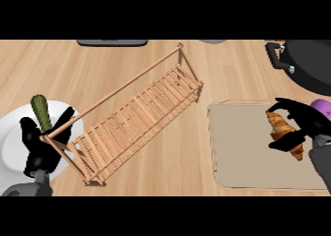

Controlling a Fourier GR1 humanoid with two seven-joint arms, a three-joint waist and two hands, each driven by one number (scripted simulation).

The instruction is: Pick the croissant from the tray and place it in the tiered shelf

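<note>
My right hand (305,124) is curled around the croissant (285,133), thumb and fingers bracketing its length over the right side of the tan tray (246,152); I can't tell whether the pastry has cleared the tray or rests on it. I judge the croissant light, soft and flaky, so I'd want the hold across its thick middle, not the tapered ends, which could crumble. Just behind the hand sits a purple object (326,107), partly hidden. My left hand (42,143) rests open, fingers up, over the white plate (8,143) that carries a green vegetable (40,112). The wooden tiered shelf (137,117) lies between the two, just beside the tray.
</note>
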